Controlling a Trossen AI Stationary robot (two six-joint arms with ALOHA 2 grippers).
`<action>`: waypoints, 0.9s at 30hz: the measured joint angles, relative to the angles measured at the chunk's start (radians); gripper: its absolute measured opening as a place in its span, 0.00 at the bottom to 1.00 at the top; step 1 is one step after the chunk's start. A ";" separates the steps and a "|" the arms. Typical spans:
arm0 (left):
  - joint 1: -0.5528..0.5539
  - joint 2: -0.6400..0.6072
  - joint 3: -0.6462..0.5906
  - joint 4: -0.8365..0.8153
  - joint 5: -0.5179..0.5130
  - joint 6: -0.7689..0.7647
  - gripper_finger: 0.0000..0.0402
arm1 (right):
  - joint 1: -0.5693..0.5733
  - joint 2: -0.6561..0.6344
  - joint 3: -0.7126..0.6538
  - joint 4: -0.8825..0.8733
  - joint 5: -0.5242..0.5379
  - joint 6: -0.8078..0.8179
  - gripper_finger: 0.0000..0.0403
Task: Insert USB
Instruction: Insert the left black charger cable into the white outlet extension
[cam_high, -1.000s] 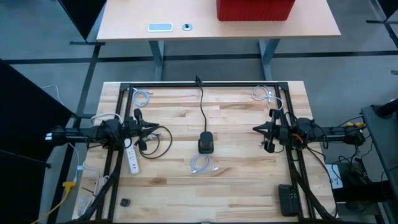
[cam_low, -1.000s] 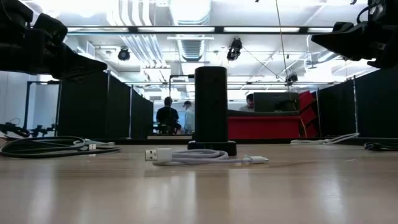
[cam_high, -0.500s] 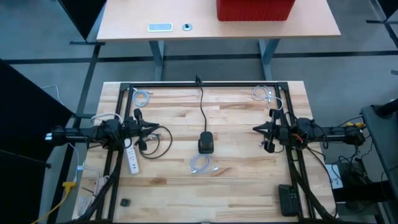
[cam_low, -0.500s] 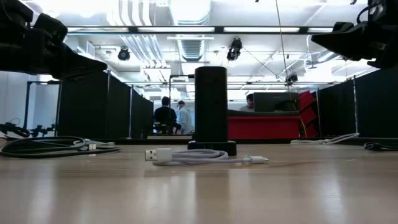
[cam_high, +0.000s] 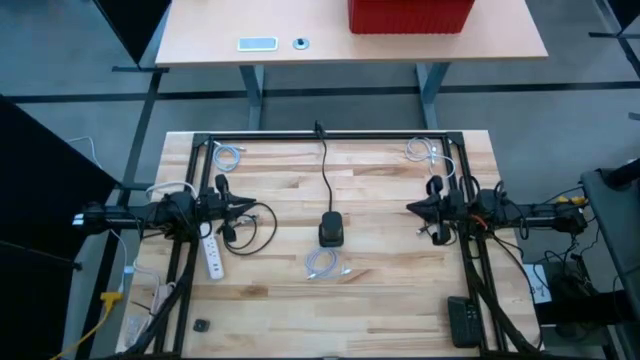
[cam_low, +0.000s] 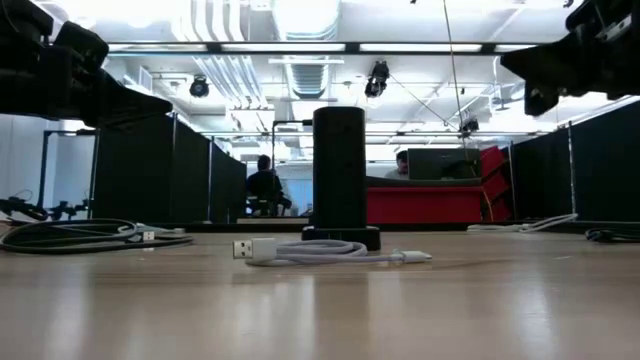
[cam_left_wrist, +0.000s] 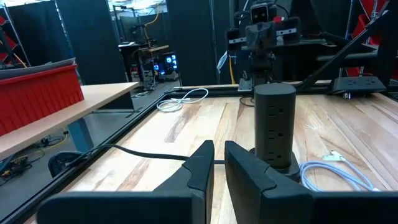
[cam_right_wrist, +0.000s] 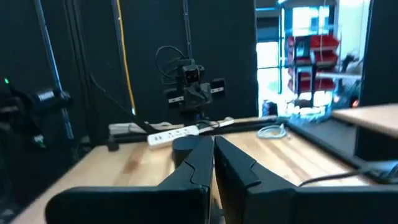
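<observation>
Meanwhile, both claws are held shut and empty above opposite sides of the table (cam_high: 390, 290), the left claw (cam_high: 247, 207) and the right claw (cam_high: 412, 208) facing inward toward the work. Between them, the black power tower (cam_high: 331, 229) is stood upright at centre, its sockets within reach. Just beside it, the coiled white USB cable (cam_high: 322, 264) is left untouched on the wood.

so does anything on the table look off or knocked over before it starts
Nothing stands out. The black power tower stands upright mid-table, the white USB cable lies coiled beside it, unplugged, and the left gripper and right gripper hang empty at either side.
</observation>
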 joint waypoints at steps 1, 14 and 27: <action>0.000 0.000 0.000 0.000 0.000 0.000 0.07 | 0.000 0.000 0.000 0.000 0.000 0.044 0.00; 0.001 -0.003 0.000 0.003 -0.001 0.000 0.07 | 0.000 0.000 0.000 -0.018 0.003 -0.002 0.00; 0.000 0.012 0.000 0.025 0.100 -0.060 0.07 | 0.000 0.001 0.000 -0.019 0.003 -0.007 0.00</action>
